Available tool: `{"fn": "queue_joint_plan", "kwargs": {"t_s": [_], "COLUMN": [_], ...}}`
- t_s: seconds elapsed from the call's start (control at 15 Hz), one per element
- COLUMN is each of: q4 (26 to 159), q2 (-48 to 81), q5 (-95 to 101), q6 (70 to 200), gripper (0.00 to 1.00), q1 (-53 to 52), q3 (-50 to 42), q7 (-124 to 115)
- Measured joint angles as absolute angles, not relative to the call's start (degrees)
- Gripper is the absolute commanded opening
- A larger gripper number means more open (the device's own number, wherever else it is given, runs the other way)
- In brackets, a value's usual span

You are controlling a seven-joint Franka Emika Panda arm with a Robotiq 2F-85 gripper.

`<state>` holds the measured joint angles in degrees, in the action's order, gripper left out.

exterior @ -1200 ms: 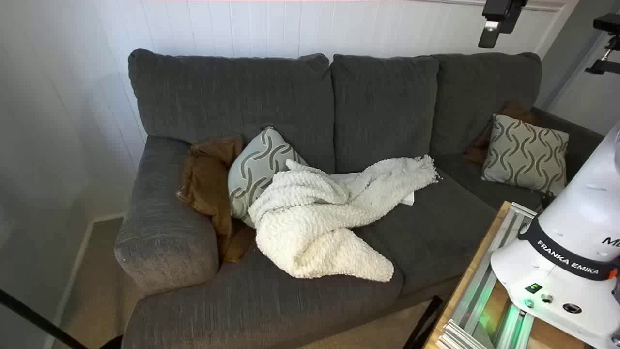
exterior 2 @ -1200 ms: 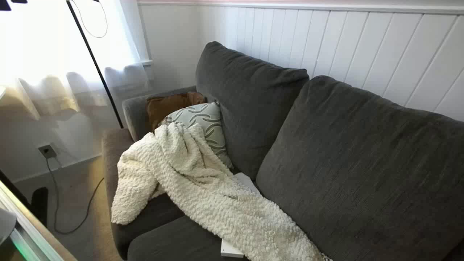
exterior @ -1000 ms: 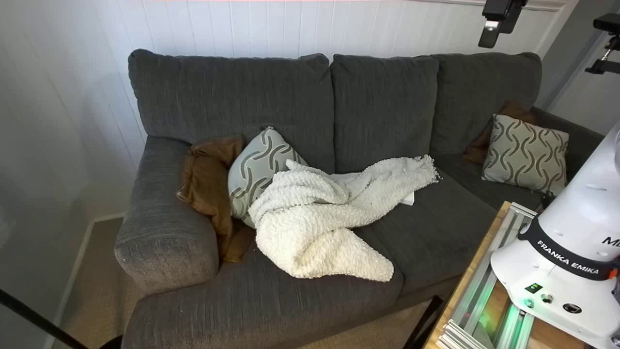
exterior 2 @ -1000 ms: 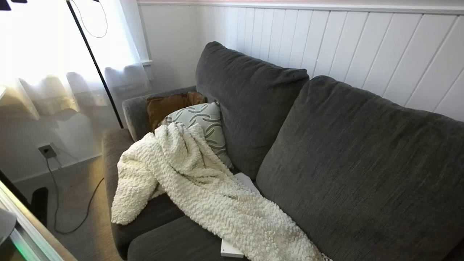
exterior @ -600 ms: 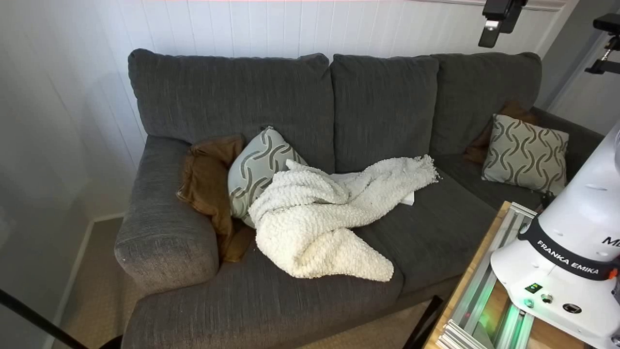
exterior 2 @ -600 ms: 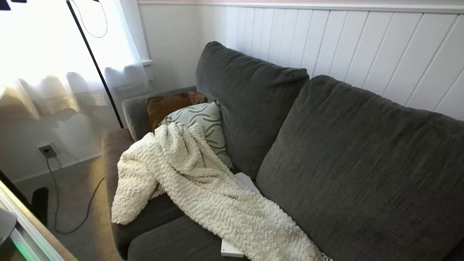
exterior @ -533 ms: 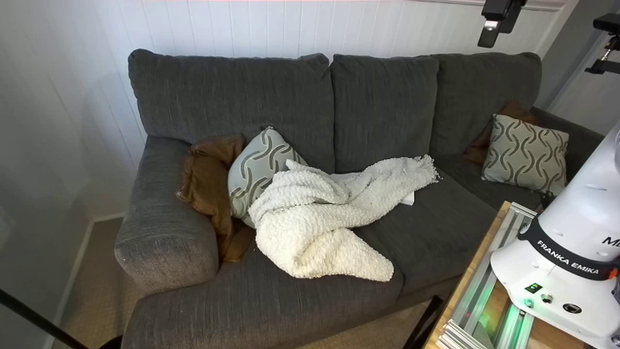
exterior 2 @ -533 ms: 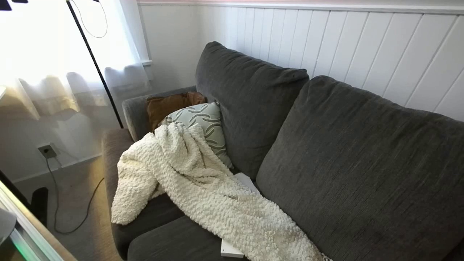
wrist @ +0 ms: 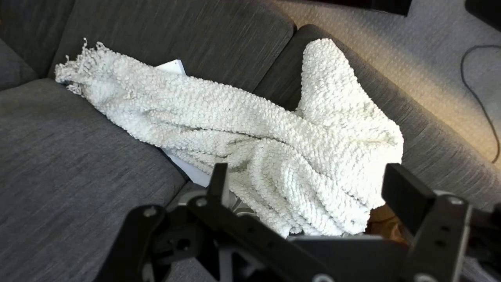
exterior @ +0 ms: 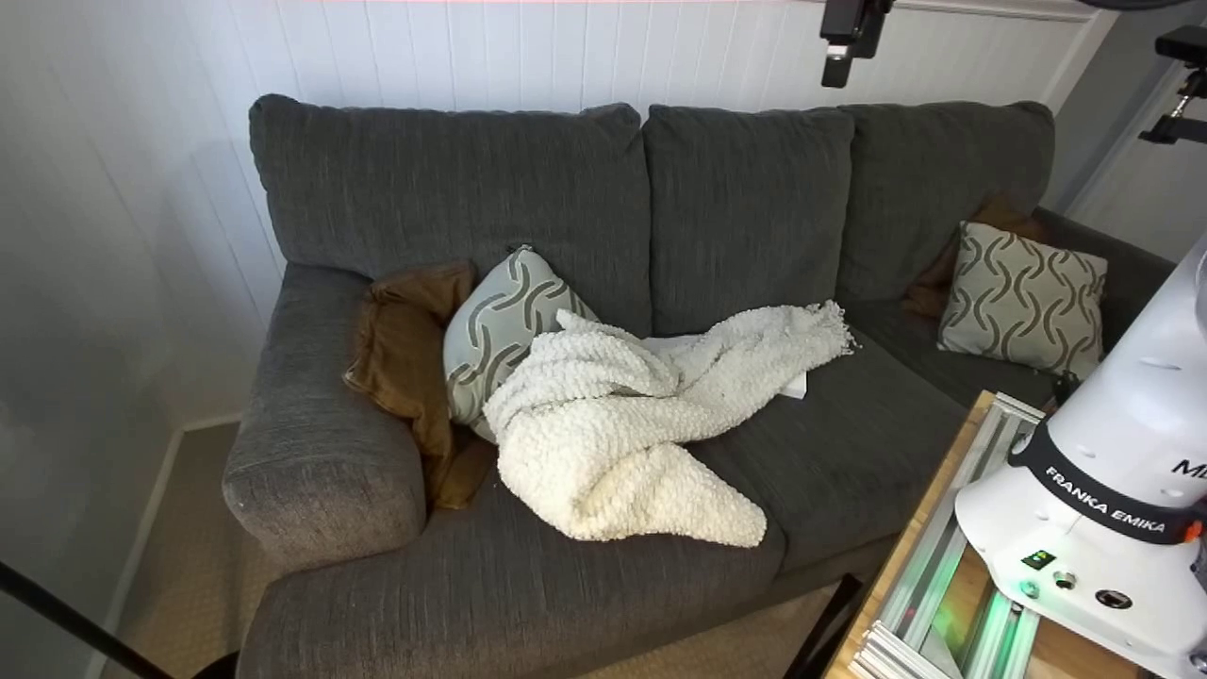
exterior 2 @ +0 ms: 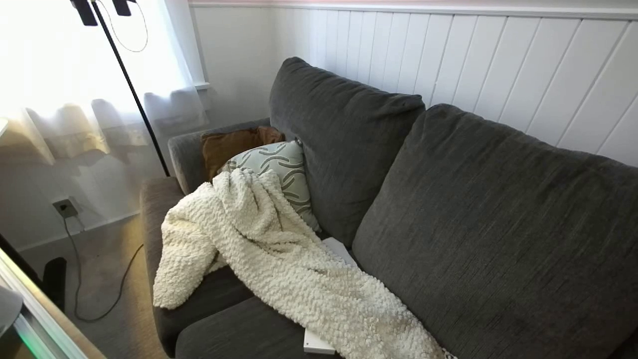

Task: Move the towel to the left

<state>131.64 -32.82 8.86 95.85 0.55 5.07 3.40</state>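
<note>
The towel is a cream, nubbly, crumpled blanket. It lies across the grey couch in both exterior views (exterior: 622,453) (exterior 2: 279,249), partly over a patterned cushion, with its fringed end stretched along the seat. In the wrist view the towel (wrist: 250,113) fills the middle. My gripper is high above the couch, at the top edge in both exterior views (exterior: 839,66) (exterior 2: 103,15). In the wrist view the gripper (wrist: 305,172) has its two black fingers wide apart, with nothing between them; the towel shows below and beyond. The gripper is not touching the towel.
The couch (exterior: 453,189) has tall back cushions. A patterned cushion (exterior: 500,330) and a brown pillow (exterior: 405,339) sit by its armrest; another patterned cushion (exterior: 1023,297) is at the far end. A white flat object (exterior 2: 318,343) sticks out under the towel. A lamp pole (exterior 2: 132,89) stands nearby.
The gripper has moved left along the top of an exterior view, and right and lower into the corner of an exterior view. The towel and cushions have not moved.
</note>
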Motion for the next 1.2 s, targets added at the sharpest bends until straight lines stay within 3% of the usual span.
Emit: {"fn": "queue_joint_plan", "kwargs": {"t_s": [0.8, 1.2], "q4": [107.7, 96.9], "q2": [9.5, 22.3], "q5": [13.7, 15.1], "q6": [101.4, 100.6], "gripper": [1.00, 1.00], "q1": [-2.8, -2.7], "q3": [5.5, 3.9], "q7": [7.5, 8.7]}}
